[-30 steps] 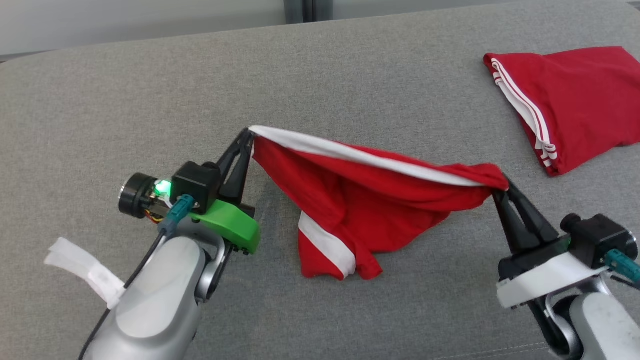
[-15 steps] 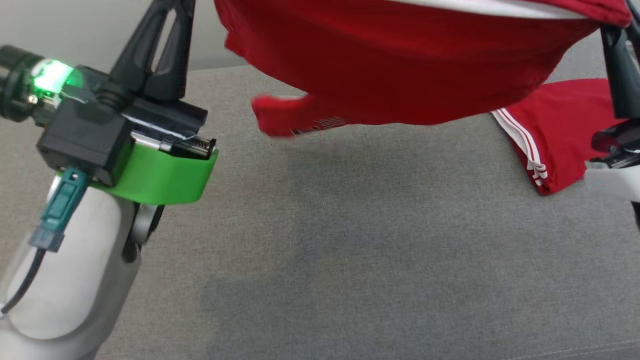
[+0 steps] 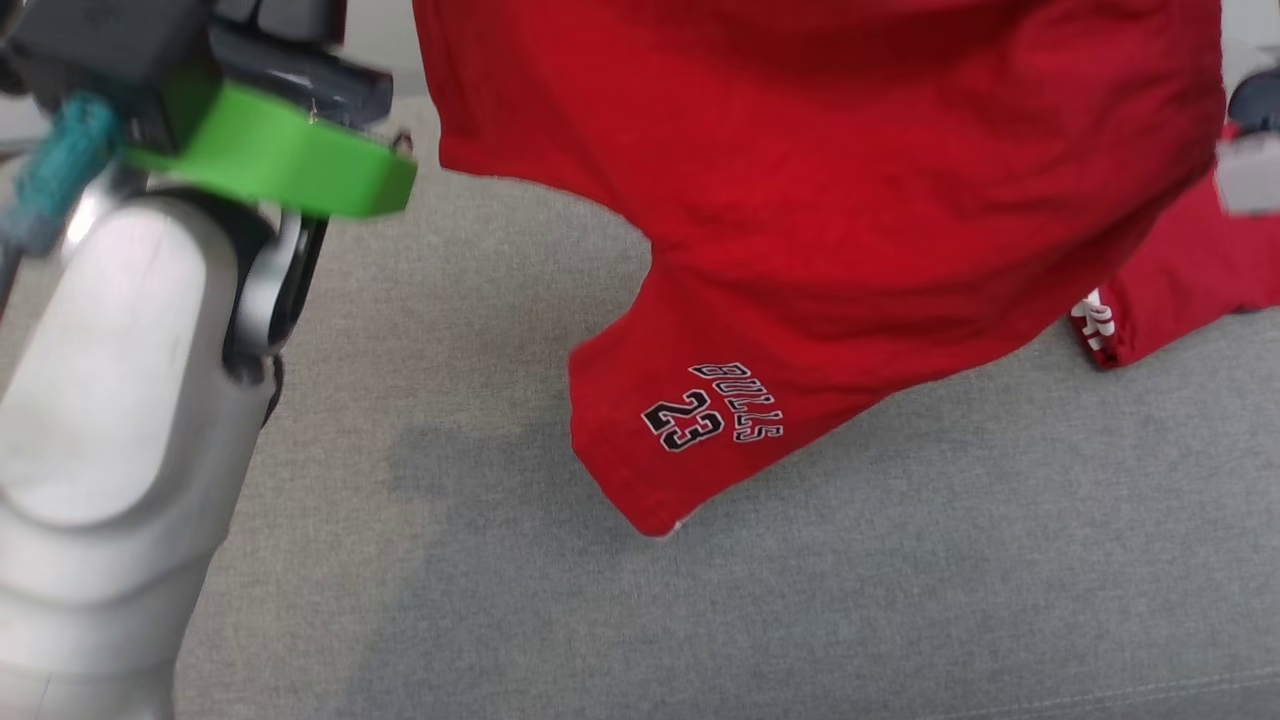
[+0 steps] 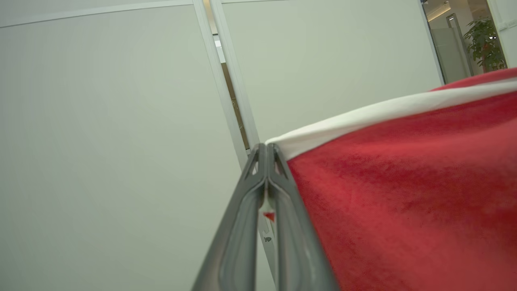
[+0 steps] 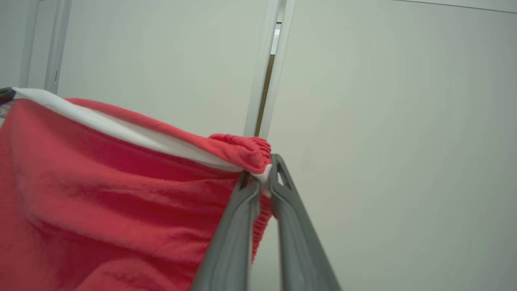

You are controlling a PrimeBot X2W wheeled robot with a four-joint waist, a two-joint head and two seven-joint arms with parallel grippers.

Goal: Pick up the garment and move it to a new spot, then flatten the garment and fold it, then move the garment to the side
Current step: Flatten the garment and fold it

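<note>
**A:** In the head view, where is the garment (image 3: 820, 200)?

**B:** It hangs spread out above the grey cushion (image 3: 800, 620). The leg printed "BULLS 23" hangs lowest, and one cannot tell if its tip touches the cushion. A second red garment (image 3: 1170, 290) lies on the cushion, behind the hanging one.

**A:** And the left wrist view?

**B:** The left pincer (image 4: 266, 150) is closed on the hem end of the white side stripe.

**A:** The right wrist view?

**B:** The right pincer (image 5: 262, 171) grips the other end of the stripe, at the bunched waistband.

An office: pale partition walls (image 4: 101, 141), potted plant (image 4: 484, 44).
</note>
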